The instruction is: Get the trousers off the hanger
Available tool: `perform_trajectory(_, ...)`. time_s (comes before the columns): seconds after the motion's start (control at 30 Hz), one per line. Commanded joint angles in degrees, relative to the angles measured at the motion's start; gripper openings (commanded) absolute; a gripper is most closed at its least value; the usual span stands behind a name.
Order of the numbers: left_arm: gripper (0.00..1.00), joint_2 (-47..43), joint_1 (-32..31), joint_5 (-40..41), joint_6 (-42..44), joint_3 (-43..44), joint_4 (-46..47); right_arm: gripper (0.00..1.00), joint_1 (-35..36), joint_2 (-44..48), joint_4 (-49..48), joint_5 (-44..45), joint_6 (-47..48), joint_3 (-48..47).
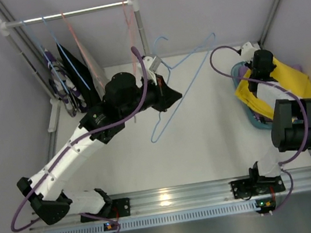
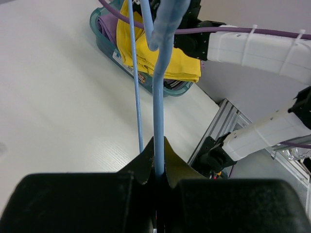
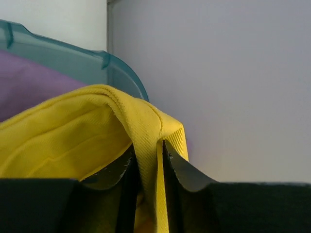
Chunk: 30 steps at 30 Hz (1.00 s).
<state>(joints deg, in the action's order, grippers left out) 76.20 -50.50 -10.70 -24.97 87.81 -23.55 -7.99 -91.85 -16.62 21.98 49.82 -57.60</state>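
Judging by how things lie, the task is about two-fifths done. On the rack (image 1: 70, 14) three pairs hang on their hangers: the patterned trousers (image 1: 60, 84) at the end farthest from the arms' reach, the black trousers (image 1: 75, 70) beside them, and the grey-beige trousers (image 1: 94, 67) nearest the rack's middle.

Well apart from the rack, across the table (image 1: 206, 144), the teal basket (image 2: 170, 90) holds the lilac trousers (image 3: 29, 82) with the yellow trousers (image 3: 63, 136) draped on top.

Just in front of the rack, the bare blue hanger (image 2: 159, 121) hangs in the air (it needs setting down somewhere). The left gripper (image 2: 156, 145) is clamped on its wire. The right gripper (image 3: 147, 155), far from the rack over the basket, is letting go of a fold of the yellow pair.

An empty pink hanger (image 1: 128, 21) hangs at the rack's near post, and the left arm's purple cable (image 1: 141, 77) loops close by, so both could snag.
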Motion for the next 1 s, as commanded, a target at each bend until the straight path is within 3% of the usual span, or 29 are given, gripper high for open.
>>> perform_trajectory(0.0,0.00,-2.7,0.1,-0.3,3.1,0.4,3.4,0.26,1.0,-2.7,-3.2,-3.8,-1.3,-5.8)
perform_trajectory(0.03,0.00,-2.9,0.2,0.1,3.4,0.5,3.2,0.58,1.0,-3.1,-3.0,-2.6,-3.0,-5.9)
perform_trajectory(0.1,0.00,-3.7,0.3,-0.5,4.8,0.6,2.5,0.78,1.0,-2.5,-1.0,-2.6,-4.1,-5.2)
perform_trajectory(0.13,0.00,-4.0,0.4,-2.5,5.7,0.5,2.5,0.96,1.0,-1.5,-0.4,-2.7,-5.3,-4.6)
perform_trajectory(0.17,0.00,-4.8,0.4,-3.9,8.0,0.4,2.0,1.00,1.0,1.1,0.2,-3.9,-5.9,-3.9)
perform_trajectory(0.37,0.00,-10.6,0.8,-5.8,14.1,-2.1,-1.8,0.99,1.0,17.2,12.0,-10.5,-14.5,-3.4)
perform_trajectory(0.53,0.00,-16.0,4.4,-6.8,13.4,-6.5,-4.9,0.99,1.0,28.5,24.1,-17.4,-20.9,-8.3)
perform_trajectory(0.8,0.00,-26.2,18.8,-10.4,7.7,-10.2,-7.5,1.00,1.0,37.2,31.8,-21.6,-22.7,-11.9)
perform_trajectory(0.97,0.00,-32.2,29.7,-6.0,2.0,-11.6,-12.4,0.99,1.2,37.5,32.8,-21.6,-23.9,-11.7)
